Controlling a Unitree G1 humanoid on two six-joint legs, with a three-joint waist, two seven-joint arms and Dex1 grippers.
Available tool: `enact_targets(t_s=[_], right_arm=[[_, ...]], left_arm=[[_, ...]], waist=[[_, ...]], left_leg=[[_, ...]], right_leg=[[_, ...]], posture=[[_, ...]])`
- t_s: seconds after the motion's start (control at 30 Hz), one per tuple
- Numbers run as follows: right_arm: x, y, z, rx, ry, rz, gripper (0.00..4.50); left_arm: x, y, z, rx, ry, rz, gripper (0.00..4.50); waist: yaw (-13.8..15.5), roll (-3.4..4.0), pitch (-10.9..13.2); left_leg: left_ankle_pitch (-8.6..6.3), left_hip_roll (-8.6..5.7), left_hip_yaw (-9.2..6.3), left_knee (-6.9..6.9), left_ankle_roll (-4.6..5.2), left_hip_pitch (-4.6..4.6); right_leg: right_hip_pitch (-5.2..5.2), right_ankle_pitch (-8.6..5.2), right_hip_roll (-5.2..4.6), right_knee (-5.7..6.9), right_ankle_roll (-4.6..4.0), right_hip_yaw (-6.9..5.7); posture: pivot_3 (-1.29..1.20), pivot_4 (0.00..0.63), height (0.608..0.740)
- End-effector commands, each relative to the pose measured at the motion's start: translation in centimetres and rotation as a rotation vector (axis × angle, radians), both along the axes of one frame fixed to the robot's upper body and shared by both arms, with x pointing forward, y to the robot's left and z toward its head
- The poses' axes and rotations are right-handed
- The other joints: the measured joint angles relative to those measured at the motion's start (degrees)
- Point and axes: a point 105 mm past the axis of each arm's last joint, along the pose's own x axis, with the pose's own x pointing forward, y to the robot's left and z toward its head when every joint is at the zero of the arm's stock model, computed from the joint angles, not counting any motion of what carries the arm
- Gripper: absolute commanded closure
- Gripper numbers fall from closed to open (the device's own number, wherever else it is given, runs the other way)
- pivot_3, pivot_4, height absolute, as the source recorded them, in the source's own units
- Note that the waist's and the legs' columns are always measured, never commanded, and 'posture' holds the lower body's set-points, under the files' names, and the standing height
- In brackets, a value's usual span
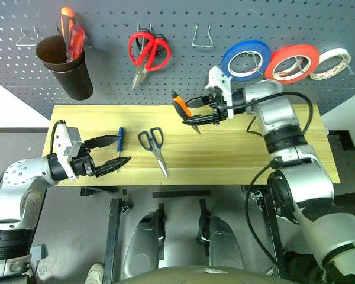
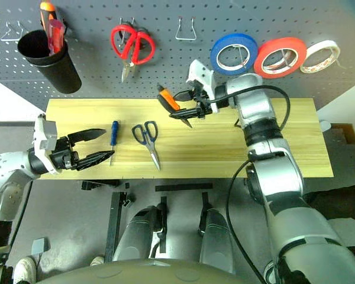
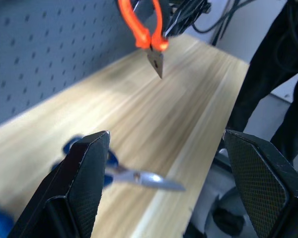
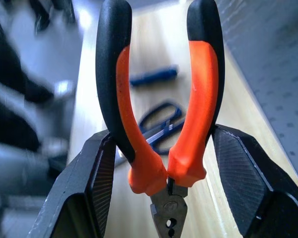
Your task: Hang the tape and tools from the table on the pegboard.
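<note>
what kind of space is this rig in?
Looks like a workshop or tool bench mock-up: a grey pegboard with wire hooks holding red scissors and rolls of tape, above a wood-topped table where dark-blue scissors and a screwdriver lie.

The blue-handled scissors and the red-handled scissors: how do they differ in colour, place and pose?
The blue-handled scissors have dark blue handles, while the red-handled scissors have bright red ones. The blue-handled scissors lie flat on the table; the red-handled scissors hang on the pegboard. The blue pair's blades point toward the table's near edge, while the red pair's blades hang straight down. Both pairs are shut, and no gripper touches either.
</note>
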Motion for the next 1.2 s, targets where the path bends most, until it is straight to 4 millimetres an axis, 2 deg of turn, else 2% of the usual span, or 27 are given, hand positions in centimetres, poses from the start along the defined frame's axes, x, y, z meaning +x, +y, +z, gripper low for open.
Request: enact_targets(t_s=[0.03,0.1,0.17,0.3,0.37,0.47,0.57,0.7,0.87,0.93,1.2], right_arm=[[-3.0,-0.4,4.3,0.154,-0.038,-0.011,1.82],[-3.7,-0.6,5.0,0.199,-0.031,-0.048,1.82],[-4.3,-0.9,7.3,0.319,-0.051,-0.121,1.82],[-5.0,-1.1,10.7,0.461,-0.111,-0.211,1.82],[-5.1,-1.0,11.8,0.505,-0.145,-0.262,1.82],[-3.9,-0.7,13.2,0.557,-0.188,-0.393,1.82],[-3.0,-0.3,13.8,0.577,-0.221,-0.461,1.82],[-0.3,0.5,13.9,0.567,-0.299,-0.605,1.82],[1.9,2.2,14.0,0.583,-0.338,-0.653,1.82],[2.4,2.9,13.9,0.575,-0.362,-0.655,1.82],[2.7,4.9,15.1,0.625,-0.385,-0.609,1.82]], left_arm=[[0.2,-0.4,1.3,-0.029,-0.039,-0.036,0.66],[0.5,-0.5,1.7,-0.05,-0.043,-0.045,0.66],[0.9,-0.8,2.9,-0.108,-0.06,-0.063,0.66],[1.4,-1.1,4.5,-0.161,-0.095,-0.084,0.66],[1.8,-1.2,5.4,-0.185,-0.119,-0.086,0.66],[2.7,-1.2,6.8,-0.225,-0.17,-0.06,0.66],[3.3,-1.0,7.5,-0.26,-0.187,-0.039,0.66],[4.1,-1.1,7.7,-0.264,-0.202,-0.021,0.66],[5.7,-1.1,7.5,-0.224,-0.223,0.061,0.66],[6.3,-1.2,7.2,-0.192,-0.23,0.084,0.66],[6.3,-1.4,8.3,-0.245,-0.275,0.083,0.66]], waist=[[-0.03,-0.02,-0.72],[-0.6,-0.03,-1.58],[-1.21,-0.1,-2.49],[-2.21,-0.26,-4.18],[-2.9,-0.28,-4.91],[-4.06,-0.32,-6.01],[-4.88,-0.32,-6.84],[-6.6,-0.37,-7.35],[-8.07,-0.38,-7.56],[-8.61,-0.38,-7.57],[-9.11,-0.38,-7.59]], left_leg=[[0.0,0.0,-0.02,0.0,0.0,0.0],[0.0,-0.01,-0.01,0.03,0.0,0.0],[-0.01,-0.02,-0.02,0.03,0.01,0.0],[0.0,0.0,-0.03,0.05,0.01,0.1],[0.0,-0.02,-0.04,0.07,0.01,0.11],[0.0,-0.02,-0.06,0.09,0.01,0.13],[0.0,-0.03,-0.11,0.09,0.01,0.17],[0.0,-0.05,-0.11,0.08,0.01,0.32],[0.0,-0.05,-0.12,0.07,0.02,0.55],[0.0,-0.05,-0.13,0.06,0.02,0.6],[0.01,-0.08,-0.31,0.08,0.02,0.62]], right_leg=[[0.0,0.0,0.0,0.01,0.0,-0.02],[0.01,0.01,0.0,-0.01,0.0,-0.02],[0.03,0.02,-0.01,-0.01,0.01,-0.02],[0.12,0.07,0.01,0.0,-0.01,-0.01],[0.14,0.09,0.0,0.01,0.0,-0.01],[0.17,0.1,0.0,0.01,0.0,-0.01],[0.22,0.1,0.0,0.02,0.0,-0.01],[0.35,0.1,-0.01,0.03,0.0,0.0],[0.52,0.1,0.0,0.07,0.0,0.06],[0.56,0.1,-0.01,0.1,0.0,0.06],[0.64,0.1,-0.01,0.12,0.0,0.05]], posture=[[0.07,0.149,0.74],[0.04,0.137,0.74],[0.01,0.125,0.74],[-0.02,0.112,0.74],[-0.03,0.106,0.74],[-0.05,0.101,0.74],[-0.05,0.097,0.74],[-0.06,0.091,0.74],[-0.04,0.092,0.74],[-0.04,0.092,0.74],[-0.01,0.097,0.74]])
